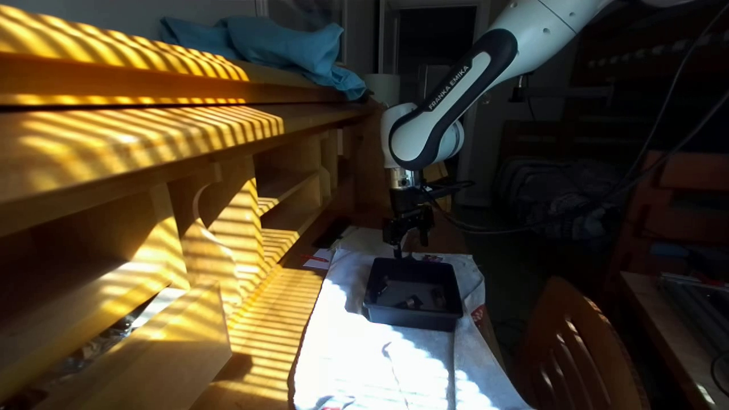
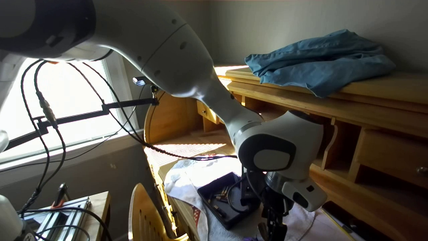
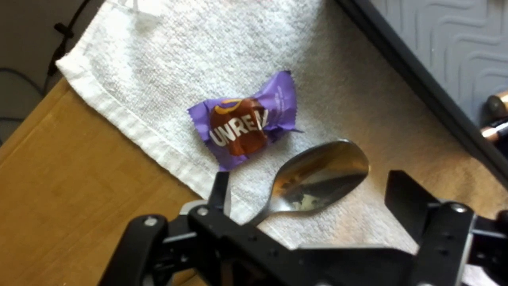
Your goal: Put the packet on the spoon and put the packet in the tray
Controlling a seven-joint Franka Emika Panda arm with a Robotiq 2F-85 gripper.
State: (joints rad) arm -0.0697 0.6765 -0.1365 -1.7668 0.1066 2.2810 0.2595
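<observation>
The packet (image 3: 246, 123) is a purple wrapped candy lying flat on the towel in the wrist view. The metal spoon (image 3: 317, 178) lies beside it, apart from it, bowl up, its handle running under my gripper's left finger. My gripper (image 3: 309, 176) is open and empty, its fingers either side of the spoon bowl. The dark tray (image 1: 413, 320) sits on the towel; its rim (image 3: 420, 85) is at the right in the wrist view, and it also shows in an exterior view (image 2: 211, 211). My gripper (image 1: 410, 244) is above the towel just beyond the tray. The spoon is not discernible in the exterior views.
Several batteries (image 2: 222, 196) lie in the tray. The white towel (image 1: 364, 364) covers part of the wooden desk, whose edge (image 3: 79, 190) is near the packet. Shelves (image 1: 228, 228) rise along the desk. A chair (image 1: 575, 353) stands beside it. A red pen (image 1: 316, 259) lies near the towel.
</observation>
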